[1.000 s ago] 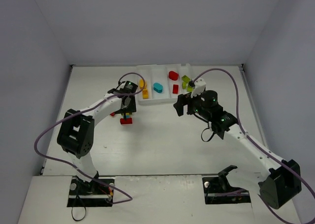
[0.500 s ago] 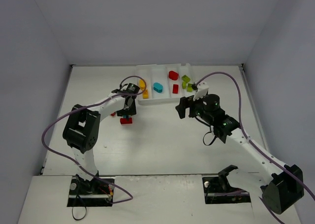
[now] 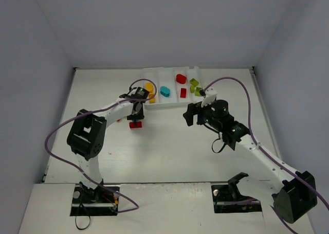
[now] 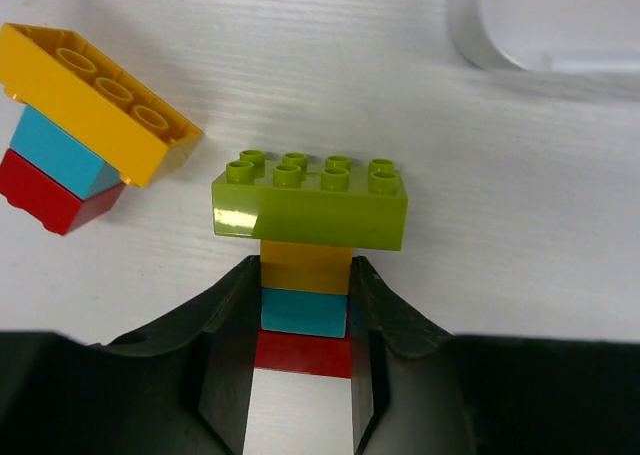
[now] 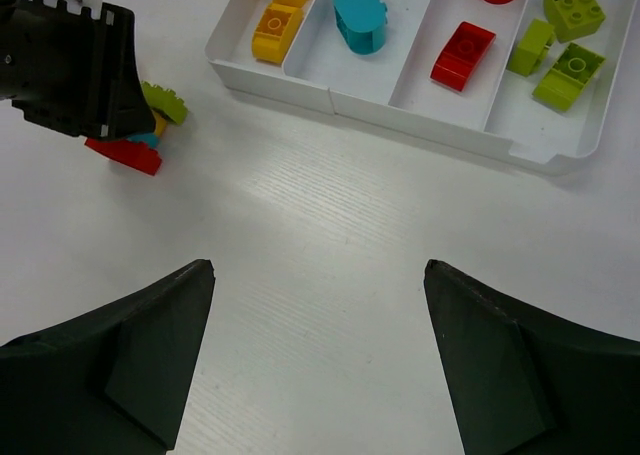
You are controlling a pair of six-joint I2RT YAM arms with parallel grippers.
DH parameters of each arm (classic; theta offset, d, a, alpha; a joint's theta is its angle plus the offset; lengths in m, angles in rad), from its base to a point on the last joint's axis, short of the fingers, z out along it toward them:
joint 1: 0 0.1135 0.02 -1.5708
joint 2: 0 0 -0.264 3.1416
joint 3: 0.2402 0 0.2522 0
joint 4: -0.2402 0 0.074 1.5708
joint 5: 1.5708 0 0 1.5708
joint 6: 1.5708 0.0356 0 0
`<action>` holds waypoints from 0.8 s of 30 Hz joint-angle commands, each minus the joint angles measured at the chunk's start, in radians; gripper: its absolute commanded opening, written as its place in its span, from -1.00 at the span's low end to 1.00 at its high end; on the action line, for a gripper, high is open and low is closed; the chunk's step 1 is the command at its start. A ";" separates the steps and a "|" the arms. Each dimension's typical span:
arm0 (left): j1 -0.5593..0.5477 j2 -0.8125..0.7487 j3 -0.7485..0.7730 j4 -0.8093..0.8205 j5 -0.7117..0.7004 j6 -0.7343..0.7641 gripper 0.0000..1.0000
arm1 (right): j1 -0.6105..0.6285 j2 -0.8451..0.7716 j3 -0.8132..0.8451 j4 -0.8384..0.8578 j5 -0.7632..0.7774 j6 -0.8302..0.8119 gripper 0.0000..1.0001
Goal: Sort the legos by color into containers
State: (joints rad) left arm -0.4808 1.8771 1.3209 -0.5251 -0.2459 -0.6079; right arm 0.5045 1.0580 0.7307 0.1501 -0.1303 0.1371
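My left gripper [image 4: 305, 275] is shut on a lying stack of legos: a lime green brick [image 4: 310, 200] at its far end, then yellow [image 4: 305, 265], cyan [image 4: 303, 313] and red [image 4: 300, 353] between the fingers. From above, this gripper [image 3: 136, 113] sits left of the white tray [image 3: 169, 104]. A second stack [image 4: 95, 100] of yellow, cyan and red lies tilted just to its left. My right gripper [image 5: 315, 275] hangs open over bare table, short of the tray [image 5: 330, 100]. The tray's containers hold yellow [image 5: 275, 20], cyan [image 5: 360, 15], red [image 5: 462, 53] and green [image 5: 565, 75] legos.
The tray's near-left corner [image 4: 470, 50] is close to the held stack. Grey walls close in the table on the left, back and right. Cables loop off both arms above the table.
My left gripper's fingers have shut on the stack after shifting slightly right towards the tray. The right arm has barely moved and its gripper has stayed open.
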 commanded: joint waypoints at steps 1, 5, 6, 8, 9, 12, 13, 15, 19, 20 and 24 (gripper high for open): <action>-0.068 -0.156 -0.014 0.077 -0.030 0.089 -1.00 | -0.004 -0.024 0.030 0.069 -0.054 0.044 0.64; -0.191 -0.315 -0.090 0.193 -0.062 0.246 -1.00 | -0.004 -0.027 0.065 0.065 -0.161 0.127 0.64; -0.238 -0.378 -0.127 0.241 -0.064 0.305 -1.00 | -0.003 -0.024 0.081 0.063 -0.204 0.163 0.64; -0.277 -0.465 -0.161 0.283 -0.055 0.376 -1.00 | -0.003 -0.018 0.098 0.046 -0.226 0.217 0.64; -0.310 -0.490 -0.173 0.316 -0.046 0.398 -1.00 | -0.003 -0.016 0.107 0.040 -0.241 0.232 0.63; -0.361 -0.590 -0.248 0.387 0.046 0.503 -1.00 | 0.000 -0.010 0.134 0.032 -0.288 0.278 0.61; -0.373 -0.630 -0.261 0.408 0.059 0.560 -1.00 | 0.000 -0.010 0.139 0.032 -0.302 0.301 0.61; -0.400 -0.659 -0.273 0.415 0.066 0.603 -1.00 | 0.000 -0.010 0.151 0.031 -0.331 0.323 0.60; -0.410 -0.710 -0.282 0.404 0.124 0.733 -1.00 | 0.002 -0.004 0.170 0.031 -0.374 0.369 0.58; -0.412 -0.716 -0.284 0.404 0.138 0.753 -1.00 | 0.002 -0.001 0.174 0.032 -0.385 0.374 0.58; -0.426 -0.730 -0.281 0.404 0.187 0.818 -1.00 | 0.003 0.016 0.191 0.032 -0.407 0.391 0.57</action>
State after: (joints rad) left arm -0.8940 1.1831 1.0157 -0.1898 -0.1150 0.1036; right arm 0.5045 1.0637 0.8627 0.1295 -0.4839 0.4900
